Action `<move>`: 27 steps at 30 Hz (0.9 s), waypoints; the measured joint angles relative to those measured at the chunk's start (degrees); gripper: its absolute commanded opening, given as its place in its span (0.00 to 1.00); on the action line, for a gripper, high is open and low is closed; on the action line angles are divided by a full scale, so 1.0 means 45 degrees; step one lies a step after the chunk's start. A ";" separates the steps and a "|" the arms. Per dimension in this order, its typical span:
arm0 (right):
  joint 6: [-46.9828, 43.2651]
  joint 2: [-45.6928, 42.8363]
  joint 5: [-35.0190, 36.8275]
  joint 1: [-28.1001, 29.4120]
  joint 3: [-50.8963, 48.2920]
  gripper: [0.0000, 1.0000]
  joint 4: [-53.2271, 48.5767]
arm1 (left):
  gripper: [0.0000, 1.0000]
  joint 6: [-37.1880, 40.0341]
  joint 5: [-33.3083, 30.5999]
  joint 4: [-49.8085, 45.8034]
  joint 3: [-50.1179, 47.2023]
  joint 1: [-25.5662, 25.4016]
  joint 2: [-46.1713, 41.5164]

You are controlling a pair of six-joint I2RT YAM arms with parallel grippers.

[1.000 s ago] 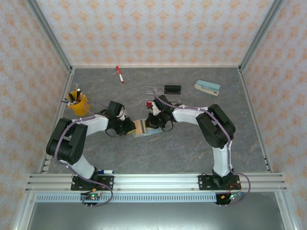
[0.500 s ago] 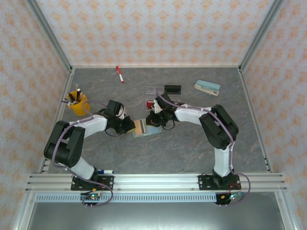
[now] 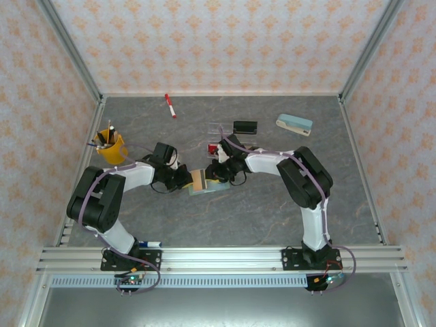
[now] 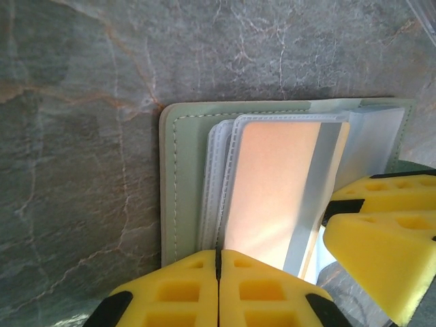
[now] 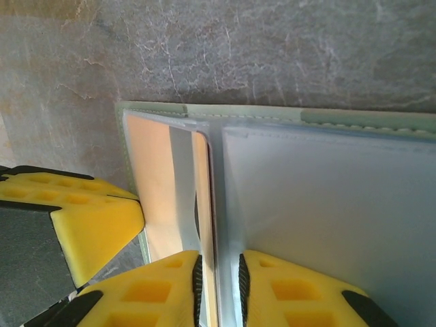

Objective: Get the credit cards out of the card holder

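The pale green-grey card holder (image 3: pixel 206 184) lies open on the table between both arms. A tan-gold credit card (image 4: pixel 272 184) sits in one of its clear sleeves, standing up as a leaf (image 5: pixel 160 184). My left gripper (image 4: pixel 218 272) is shut on the near edge of the sleeves; in the top view it is at the holder's left side (image 3: pixel 186 178). The right gripper (image 5: pixel 218 279) reaches to an inner sleeve leaf from the other side, jaws part open (image 3: pixel 219 172). A small red piece (image 3: pixel 212 148) lies behind the right wrist; whether it is the red card I cannot tell.
A red marker pen (image 3: pixel 169 105) lies at the back. A black object (image 3: pixel 245 127), a clear tray (image 3: pixel 216 130) and the cream-and-teal stapler (image 3: pixel 294 124) are at the back right. A yellow cup of pens (image 3: pixel 111 146) stands at the left.
Almost nothing: the right arm's elbow swayed slightly and came back. The right gripper has opened part way; the left stays clamped on the card holder, which has not shifted.
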 measured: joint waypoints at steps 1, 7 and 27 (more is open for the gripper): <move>0.0000 0.0024 -0.0010 0.0000 0.0029 0.24 -0.0015 | 0.05 -0.0015 0.0000 0.0005 0.0000 0.0000 0.0000; 0.0005 0.0097 -0.0068 0.0000 0.0097 0.24 -0.0049 | 0.05 -0.0015 0.0049 0.0039 0.0000 0.0000 0.0010; 0.0359 0.0199 -0.0636 -0.0282 -0.0233 0.03 0.0583 | 0.00 0.0160 0.0199 -0.0121 0.0568 -0.0141 0.0602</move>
